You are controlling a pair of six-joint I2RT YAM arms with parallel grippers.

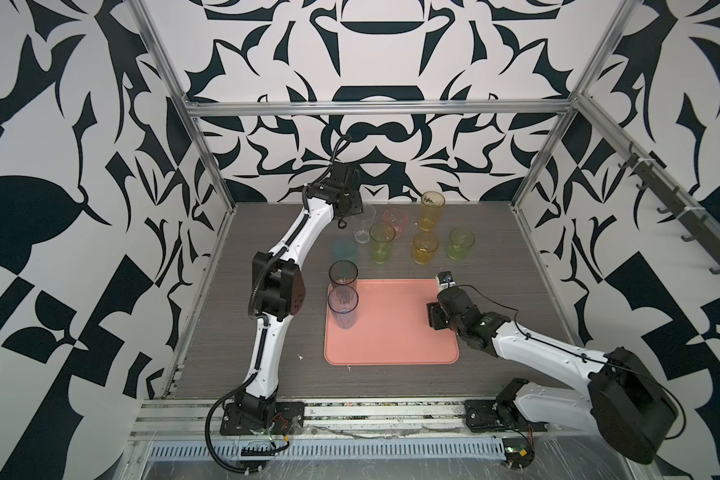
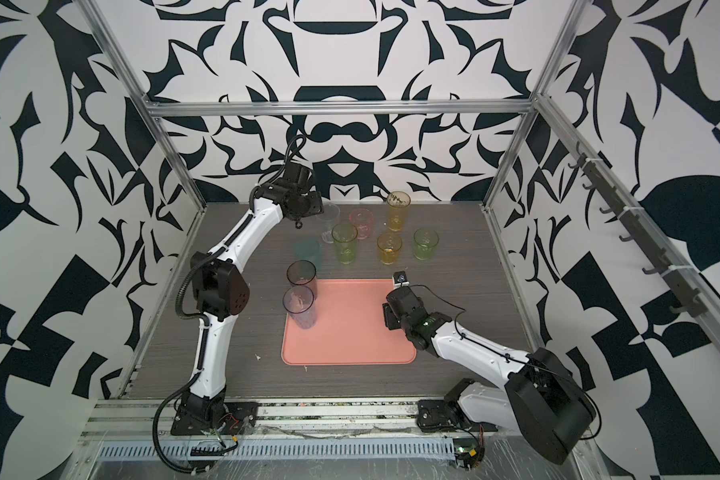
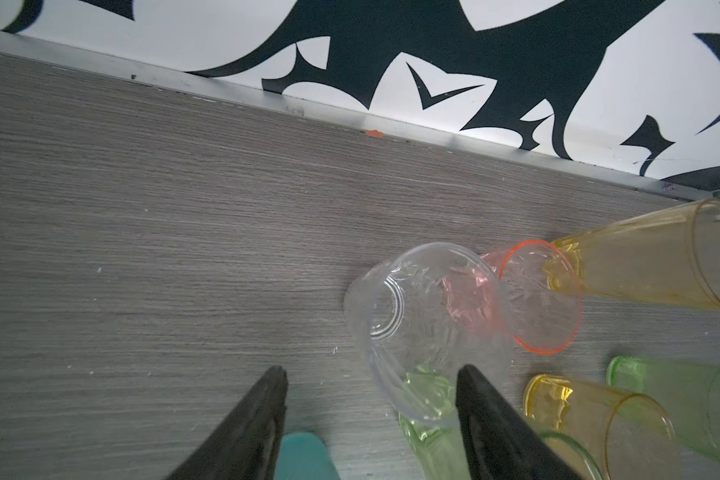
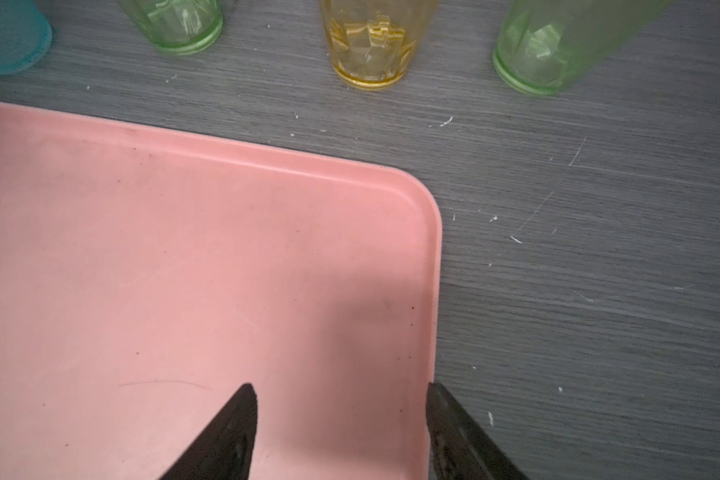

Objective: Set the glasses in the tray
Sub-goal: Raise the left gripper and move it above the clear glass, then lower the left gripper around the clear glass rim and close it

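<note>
The salmon-pink tray (image 1: 391,332) (image 2: 350,332) lies mid-table. A tall blue-tinted glass (image 1: 343,309) stands in its left side. A tall smoky grey glass (image 1: 343,275) stands at its far left corner, its base hidden behind the blue one. Behind the tray stand teal (image 1: 344,250), clear (image 1: 363,228), green (image 1: 382,244), pink (image 1: 394,221), tall amber (image 1: 432,210), short amber (image 1: 425,248) and green (image 1: 461,244) glasses. My left gripper (image 3: 373,380) is open, above the table beside the clear glass (image 3: 416,328). My right gripper (image 4: 341,392) is open and empty over the tray's (image 4: 184,257) far right corner.
The back wall rail (image 3: 350,114) runs close behind the glasses. Metal frame posts (image 1: 208,158) stand at the table's far corners. The left arm's elbow (image 1: 277,291) hangs left of the tray, near the two tall glasses.
</note>
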